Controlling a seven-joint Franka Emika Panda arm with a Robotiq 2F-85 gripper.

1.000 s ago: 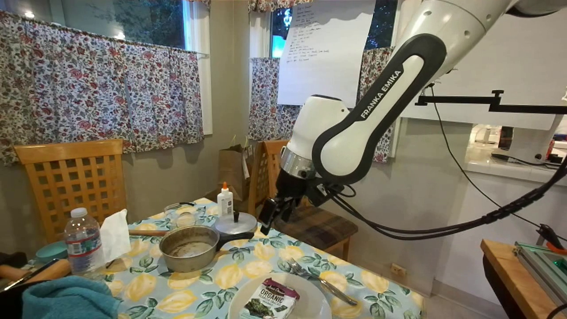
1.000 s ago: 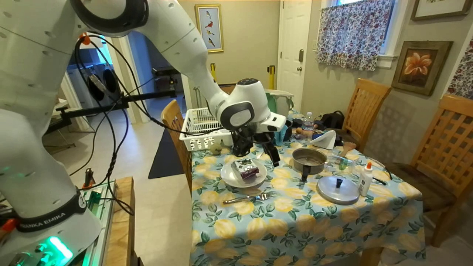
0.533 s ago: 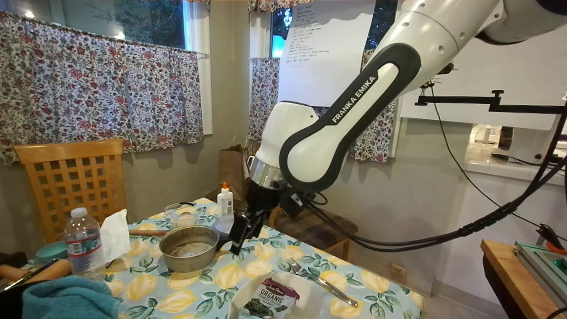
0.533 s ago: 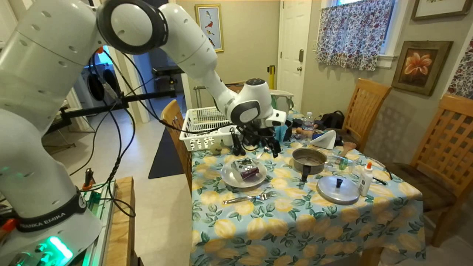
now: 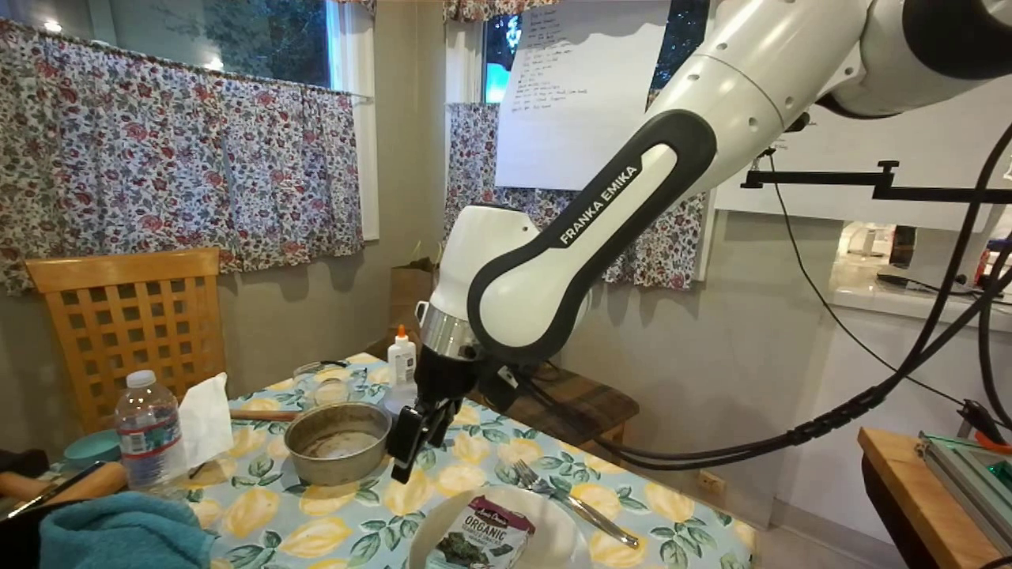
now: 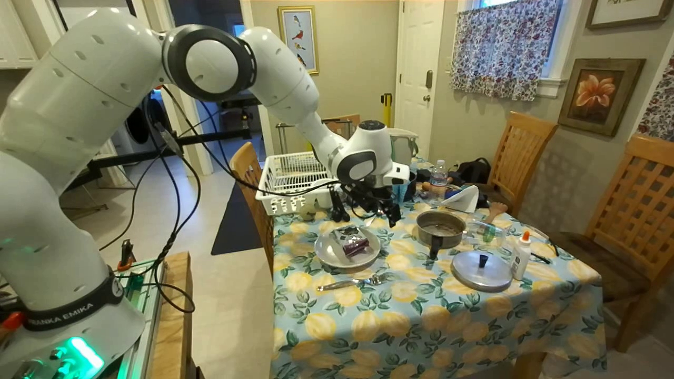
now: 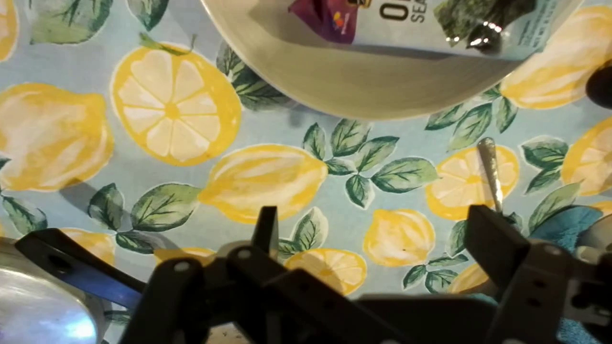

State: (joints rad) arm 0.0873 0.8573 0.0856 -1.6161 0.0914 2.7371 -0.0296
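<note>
My gripper hangs above the lemon-print tablecloth, its jaws spread wide with only cloth seen between them. In an exterior view the gripper overlaps the handle side of the metal pot; the gap between them is hard to judge. A white plate carries a purple-and-white seaweed packet. In the wrist view this plate and packet lie at the top, beyond the fingertips. A black handle and a shiny round lid show at lower left. One slim metal utensil passes behind the right finger.
A fork rests on the cloth beside the plate. The pot lid and a glue bottle stand near the pot. Also about: a water bottle, a teal towel, a white dish rack and wooden chairs.
The arm has swung and lowered; in an exterior view the gripper has shifted left and down, from over the lid to beside the pot. Its jaws stay open. The tabletop objects have not moved.
</note>
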